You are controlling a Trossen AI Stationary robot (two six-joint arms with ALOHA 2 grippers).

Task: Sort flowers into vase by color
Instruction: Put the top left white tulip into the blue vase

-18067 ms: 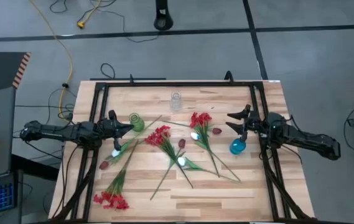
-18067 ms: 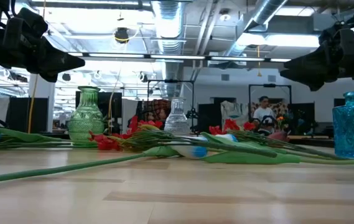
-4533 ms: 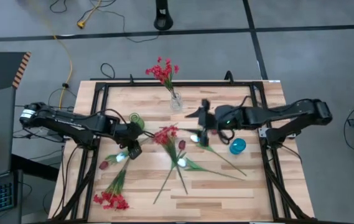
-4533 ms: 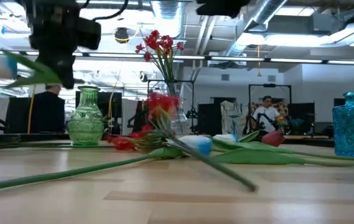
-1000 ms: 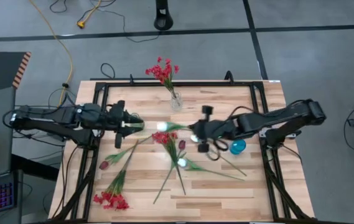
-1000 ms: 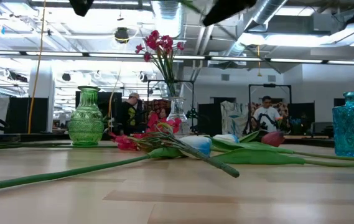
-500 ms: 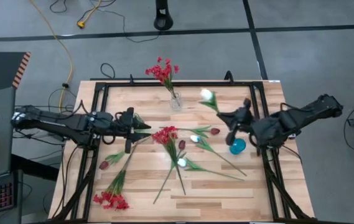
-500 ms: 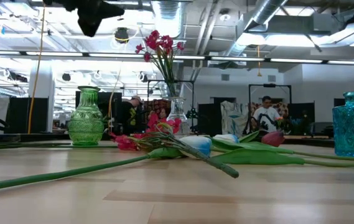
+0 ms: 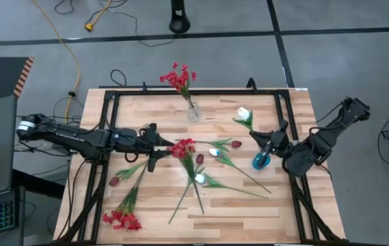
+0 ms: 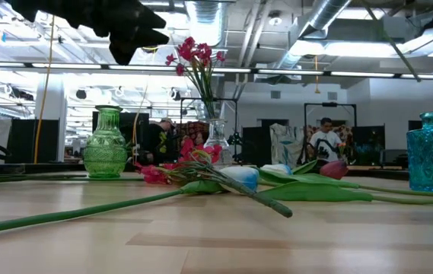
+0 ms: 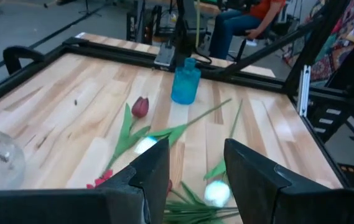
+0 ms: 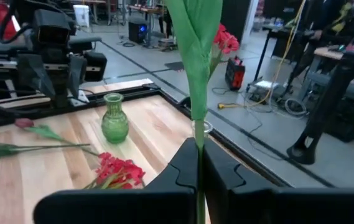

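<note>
right gripper [image 9: 271, 142] clamped on a white tulip [image 9: 244, 113], which has swung from table centre toward the right edge, now beside the blue vase [image 9: 260, 161]: likely white goes there next. stem long axis runs from the jaws toward the far edge, bud end away from gripper. left gripper [image 9: 154, 145], fingers apart and empty, has advanced to the red spray [image 9: 183, 147] at centre.

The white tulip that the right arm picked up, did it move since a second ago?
Yes. The white tulip was left of the clear vase; now the right tool holds it right of that vase, above the blue vase.
</note>
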